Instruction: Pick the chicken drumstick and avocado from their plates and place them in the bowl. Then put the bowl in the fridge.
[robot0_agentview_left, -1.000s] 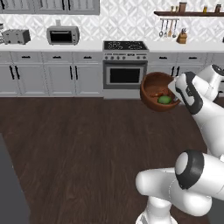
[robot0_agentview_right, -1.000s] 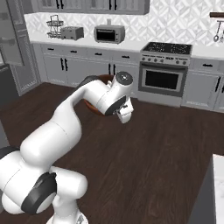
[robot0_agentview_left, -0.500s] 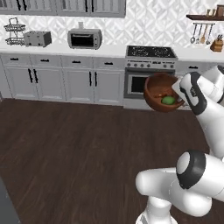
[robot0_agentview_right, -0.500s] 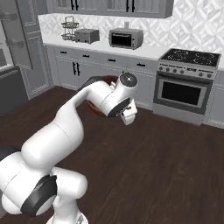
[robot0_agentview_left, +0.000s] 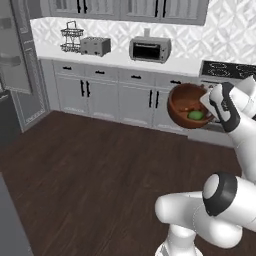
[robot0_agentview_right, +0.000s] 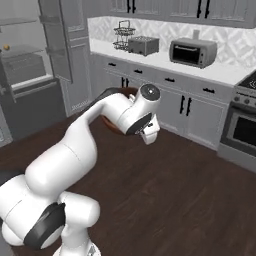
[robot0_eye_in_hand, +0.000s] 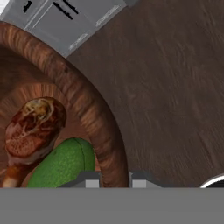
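Observation:
The reddish-brown wooden bowl (robot0_agentview_left: 187, 105) hangs in the air over the dark floor, tipped toward the camera, with my gripper (robot0_agentview_left: 212, 107) shut on its right rim. In the hand view the bowl's rim (robot0_eye_in_hand: 105, 144) runs between my two fingertips (robot0_eye_in_hand: 89, 181). Inside lie the avocado (robot0_eye_in_hand: 63, 164) and the reddish-brown chicken drumstick (robot0_eye_in_hand: 33, 129), side by side; the avocado (robot0_agentview_left: 195, 115) shows green in the left base view too. In the right base view the bowl (robot0_agentview_right: 112, 125) is mostly hidden behind my arm. The fridge (robot0_agentview_right: 30, 70) stands open at the left, its pale shelves showing.
The open fridge door (robot0_agentview_right: 60, 47) juts out at the left. Grey cabinets and a counter with a toaster (robot0_agentview_left: 95, 46), a wire rack (robot0_agentview_left: 71, 36) and a toaster oven (robot0_agentview_left: 150, 49) run along the back wall. A stove (robot0_agentview_right: 242, 125) stands at the right.
The base has turned left, so the whole scene slid right: stove moved to the edge, the fridge came into view. The bowl stays held in the gripper with both foods inside.

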